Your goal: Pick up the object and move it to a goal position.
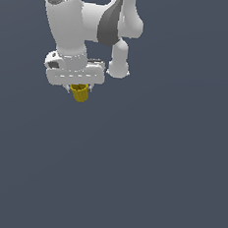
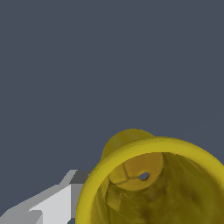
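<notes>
Cup [image 1: 80, 93]: long axis close to vertical, hollow top up, narrow end down.
Gripper [image 1: 80, 89]: jaws closed on the cup.

Flat, even, dim rendered light, no cast shadows or glare; edges coarse and pixelated.

The white arm [image 1: 70, 23] angles down, its jaws closed around the cup [image 1: 80, 93].

One mustard-yellow cup [image 1: 80, 93], one white robot arm [image 1: 70, 23], one pincer [image 1: 80, 89].
</notes>
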`<state>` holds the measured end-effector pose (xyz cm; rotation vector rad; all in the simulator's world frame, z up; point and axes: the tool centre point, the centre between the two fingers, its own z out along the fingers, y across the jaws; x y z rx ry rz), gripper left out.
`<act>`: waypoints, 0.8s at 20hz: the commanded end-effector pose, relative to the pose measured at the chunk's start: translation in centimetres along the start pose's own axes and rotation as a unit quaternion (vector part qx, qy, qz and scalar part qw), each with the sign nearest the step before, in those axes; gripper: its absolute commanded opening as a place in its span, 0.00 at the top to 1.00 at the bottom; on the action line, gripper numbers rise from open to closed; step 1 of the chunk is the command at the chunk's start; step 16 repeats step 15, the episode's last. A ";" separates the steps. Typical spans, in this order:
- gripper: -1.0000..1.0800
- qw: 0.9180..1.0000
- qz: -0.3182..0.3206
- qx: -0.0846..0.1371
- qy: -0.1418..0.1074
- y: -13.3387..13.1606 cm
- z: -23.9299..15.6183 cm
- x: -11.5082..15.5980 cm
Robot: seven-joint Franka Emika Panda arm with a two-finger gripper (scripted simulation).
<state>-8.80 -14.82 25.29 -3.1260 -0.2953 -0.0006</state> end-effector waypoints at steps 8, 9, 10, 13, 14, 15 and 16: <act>1.00 1.000 0.000 0.000 0.000 1.6 -4.9 -2.4; 1.00 1.000 0.000 -0.001 0.000 1.7 -5.1 -2.5; 1.00 1.000 0.000 -0.001 0.000 1.7 -5.3 -2.5; 1.00 1.000 0.000 -0.001 0.000 1.8 -5.4 -2.5; 1.00 1.000 0.000 -0.001 0.000 1.8 -5.3 -2.4; 1.00 1.000 0.000 -0.001 0.000 1.8 -5.3 -2.4; 1.00 1.000 0.000 -0.001 0.000 1.8 -5.3 -2.4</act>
